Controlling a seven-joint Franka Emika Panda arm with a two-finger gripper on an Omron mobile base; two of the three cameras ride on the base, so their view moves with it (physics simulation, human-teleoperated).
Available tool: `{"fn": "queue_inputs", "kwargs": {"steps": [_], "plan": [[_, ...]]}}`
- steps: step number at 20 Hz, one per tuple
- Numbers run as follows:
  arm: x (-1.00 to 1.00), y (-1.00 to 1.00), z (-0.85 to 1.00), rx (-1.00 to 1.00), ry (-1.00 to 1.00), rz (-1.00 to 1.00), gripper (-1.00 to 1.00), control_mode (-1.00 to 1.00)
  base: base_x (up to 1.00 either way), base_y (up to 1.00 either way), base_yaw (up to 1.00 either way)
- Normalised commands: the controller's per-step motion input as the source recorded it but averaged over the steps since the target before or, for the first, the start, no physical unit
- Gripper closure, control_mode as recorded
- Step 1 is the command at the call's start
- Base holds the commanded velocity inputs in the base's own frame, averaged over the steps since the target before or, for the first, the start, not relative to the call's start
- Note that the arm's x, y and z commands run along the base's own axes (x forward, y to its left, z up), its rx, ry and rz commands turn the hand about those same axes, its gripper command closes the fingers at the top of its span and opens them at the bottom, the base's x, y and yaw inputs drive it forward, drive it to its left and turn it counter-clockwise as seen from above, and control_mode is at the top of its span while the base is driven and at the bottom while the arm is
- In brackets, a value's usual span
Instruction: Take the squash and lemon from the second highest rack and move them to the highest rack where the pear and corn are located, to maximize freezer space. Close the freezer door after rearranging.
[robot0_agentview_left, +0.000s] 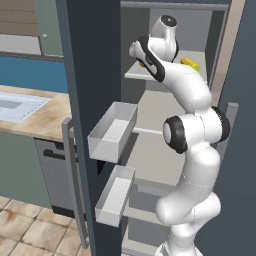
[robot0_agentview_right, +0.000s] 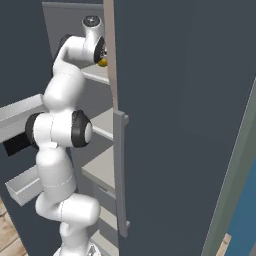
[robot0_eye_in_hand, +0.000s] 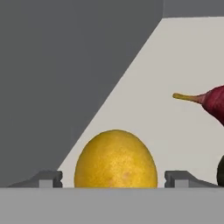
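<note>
The yellow lemon (robot0_eye_in_hand: 116, 159) lies between my two fingertips (robot0_eye_in_hand: 49, 178), with a gap on each side, so my gripper (robot0_eye_in_hand: 113, 179) is open around it. My hand reaches into the highest rack (robot0_agentview_left: 145, 76) of the freezer, where the lemon (robot0_agentview_right: 102, 62) peeks out beside it. A dark red pear (robot0_eye_in_hand: 212, 105) with a yellow stem lies on the pale rack floor to the right. The corn (robot0_agentview_left: 190, 64) rests at the rack's right end. At the hand view's right edge is a dark rounded thing (robot0_eye_in_hand: 220, 171); I cannot tell what it is.
The open freezer door (robot0_agentview_left: 90, 100) stands at the left with two grey door bins (robot0_agentview_left: 114, 131) (robot0_agentview_left: 115, 195). Another tall dark door (robot0_agentview_right: 175, 125) with a handle (robot0_agentview_right: 120, 170) closes off the right. Lower shelves (robot0_agentview_left: 155, 112) sit behind my arm. A wooden counter (robot0_agentview_left: 35, 117) lies far left.
</note>
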Motion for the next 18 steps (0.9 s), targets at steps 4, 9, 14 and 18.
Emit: {"fn": "queue_inputs", "kwargs": {"steps": [4,9,14,18], "plan": [[-0.17,0.0,-0.35,0.0,-0.17,0.0,-1.0,-1.0,0.0,0.0,0.0],[-0.37,0.03,-0.5,-0.02,-0.31,0.0,-1.0,-1.0,0.0,0.0,0.0],[-0.64,0.03,-0.03,0.03,-0.05,0.0,-1.0,-1.0,0.0,0.0,0.0],[-0.97,0.0,0.29,0.1,0.0,0.0,-1.0,-1.0,0.0,0.0,0.0]]}}
